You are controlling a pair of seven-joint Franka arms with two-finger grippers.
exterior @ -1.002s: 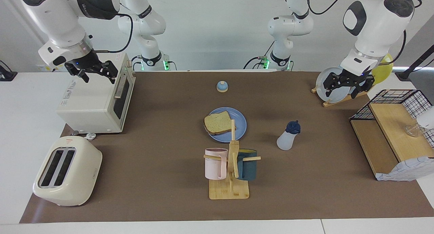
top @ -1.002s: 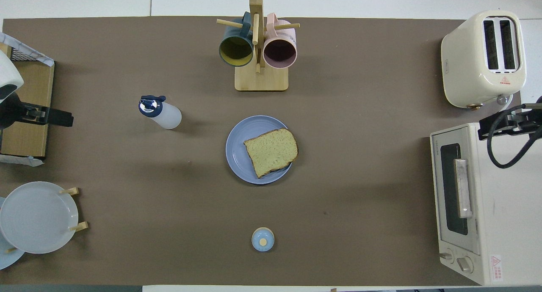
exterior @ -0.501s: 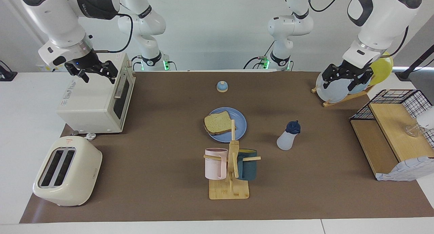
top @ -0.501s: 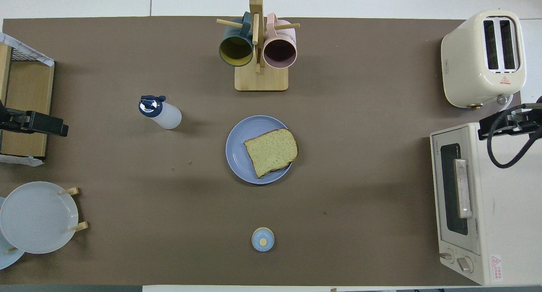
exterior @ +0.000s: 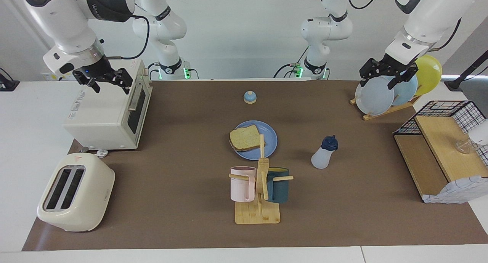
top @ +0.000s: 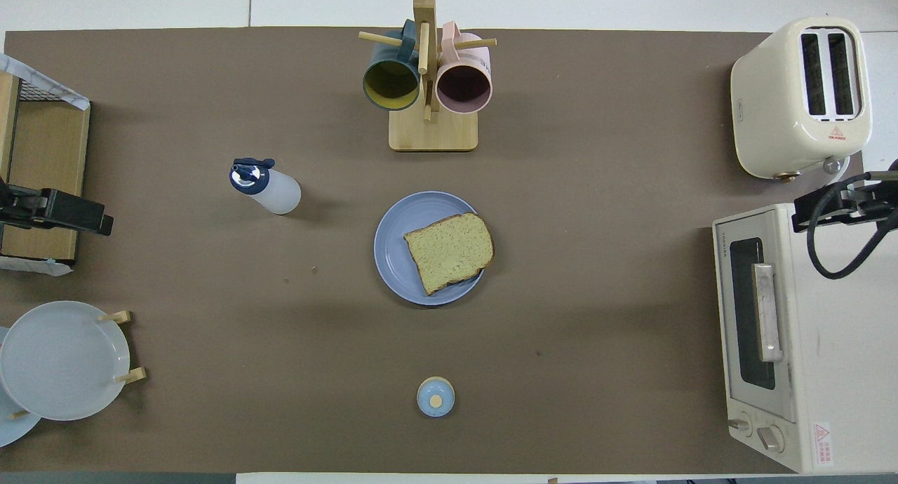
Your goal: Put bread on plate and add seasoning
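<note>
Square tan toast slice (exterior: 244, 138) lies on the round blue plate (exterior: 269, 143) mid-bench. Translucent white seasoning bottle with navy cap (exterior: 324, 153) stands upright beside the plate, toward the left arm's end. Left gripper (exterior: 383, 72), open and empty beside the plate rack (exterior: 385, 109), is the nearer; right gripper (exterior: 103, 80) waits open over the toaster oven (exterior: 103, 114).

Facing cam: high, across the table, looking back at the robots; arm bases at top, whole mat in frame, moderate distance. Overhead cam: high above the robots' end, looking forward and steeply down; only arm tips enter at the side edges. Views are half a turn apart. Both cover the mat (exterior: 183, 202), plate (exterior: 270, 140) (top: 390, 249), mug rack (exterior: 257, 214) (top: 433, 135), toaster (exterior: 75, 192) (top: 800, 98), oven (exterior: 106, 110) (top: 786, 344).
</note>
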